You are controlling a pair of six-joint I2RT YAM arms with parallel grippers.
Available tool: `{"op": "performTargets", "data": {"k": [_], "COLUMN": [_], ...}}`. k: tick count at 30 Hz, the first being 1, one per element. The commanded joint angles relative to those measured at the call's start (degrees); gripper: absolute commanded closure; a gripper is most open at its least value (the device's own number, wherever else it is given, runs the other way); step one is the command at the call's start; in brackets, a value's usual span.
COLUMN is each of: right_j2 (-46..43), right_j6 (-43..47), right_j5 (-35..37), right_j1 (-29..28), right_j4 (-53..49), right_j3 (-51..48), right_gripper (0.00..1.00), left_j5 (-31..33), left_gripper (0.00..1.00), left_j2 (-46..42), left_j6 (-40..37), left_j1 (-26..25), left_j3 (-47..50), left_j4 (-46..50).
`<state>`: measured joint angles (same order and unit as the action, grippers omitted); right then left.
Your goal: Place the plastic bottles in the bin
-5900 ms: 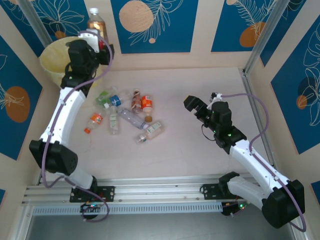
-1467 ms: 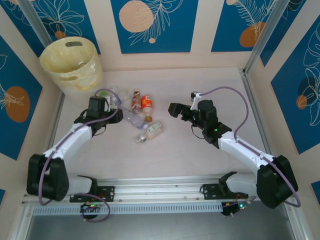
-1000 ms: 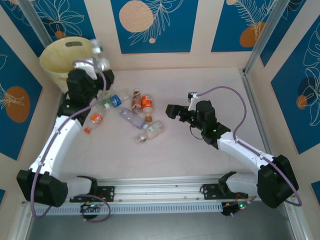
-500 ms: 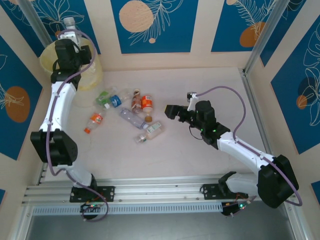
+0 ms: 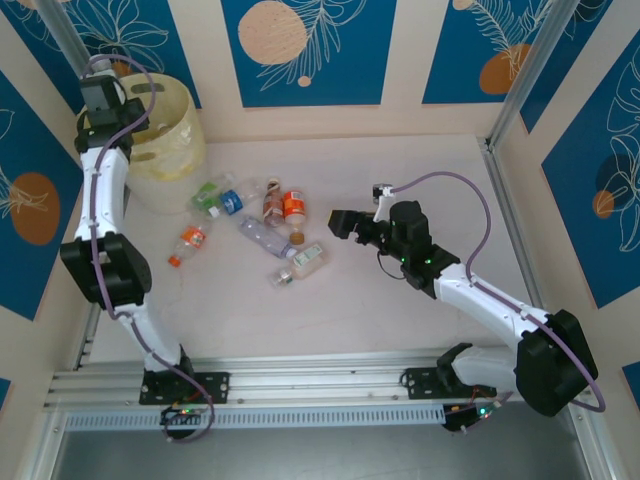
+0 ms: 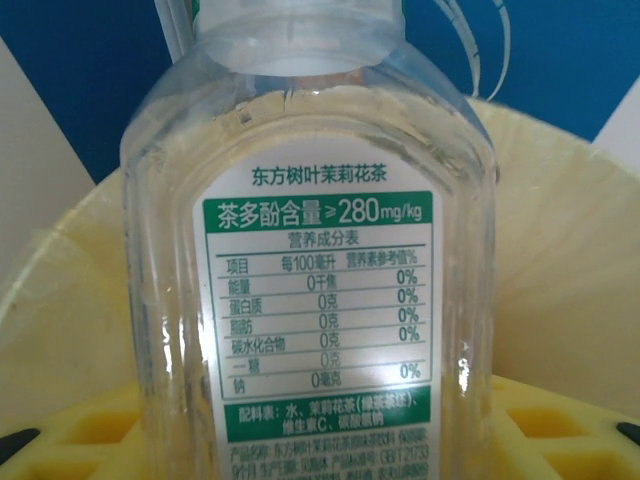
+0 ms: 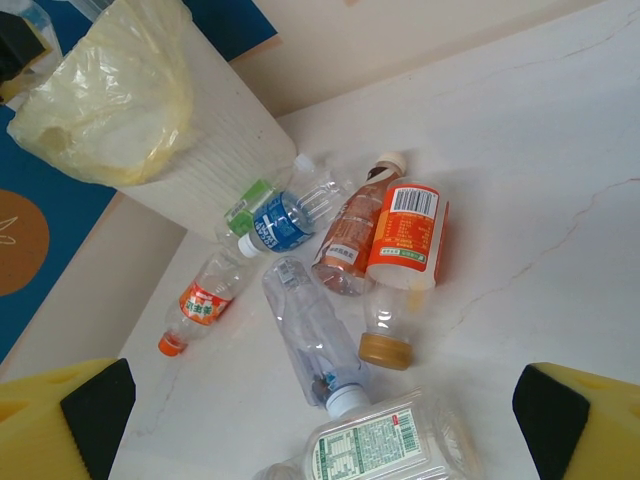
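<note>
- The left fingers [image 6: 85, 438] are closed on a clear bottle [image 6: 310, 250] with a green-and-white label. In the left wrist view their yellow pads sit either side of its lower body.
- That bottle hangs at the bin [image 5: 160, 135], which stands in the far-left corner of the tabletop [image 5: 400, 170]. From above, the wrist sits at the bin's left rim rather than over its middle, so the step in hand looks like the drop.
- To do it well, carry the bottle inward until it is squarely over the open mouth before letting go — released at the rim, it could glance off the edge and fall outside.
- Open the fingers fully in one go. An empty bottle is light and may cling to one pad or tip sideways if it is freed slowly.
- The right fingers [image 7: 35, 400] are spread wide and hold nothing.
- They point at the loose bottles [image 5: 255, 235], about seven of them, lying close together left of the tabletop's middle, some touching.
- The white-labelled one [image 7: 370, 445] lies nearest the right fingers — probably the easiest next pick.
</note>
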<state>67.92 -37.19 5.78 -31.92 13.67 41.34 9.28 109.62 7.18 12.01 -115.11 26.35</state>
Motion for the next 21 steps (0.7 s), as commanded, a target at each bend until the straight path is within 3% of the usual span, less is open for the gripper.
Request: {"op": "performTargets", "data": {"k": [1, 3, 8, 21], "right_j2": [-0.9, -0.8, -0.8, 0.3], "right_j6": [1.3, 1.6, 2.3, 2.4], "right_j5": [0.7, 0.8, 0.9, 0.4], "right_j1": [-0.4, -0.5, -0.4, -0.5], "right_j4": [-0.3, -0.4, -0.9, -0.5], "right_j3": [1.7, 1.9, 2.1, 2.2], "right_gripper": [0.00, 0.00, 0.00, 0.00], "left_j5": [-1.3, -0.3, 0.6, -8.5], "left_gripper": [0.43, 0.38, 0.00, 0.00], "left_j2": [3.3, 4.9, 6.1, -4.4], "left_j6": [1.0, 1.3, 1.8, 1.5], "left_j1": [0.7, 0.7, 0.7, -0.6], "left_j3": [-4.7, -6.7, -9.4, -5.2], "left_j4": [5.0, 6.9, 9.7, 8.1]}}
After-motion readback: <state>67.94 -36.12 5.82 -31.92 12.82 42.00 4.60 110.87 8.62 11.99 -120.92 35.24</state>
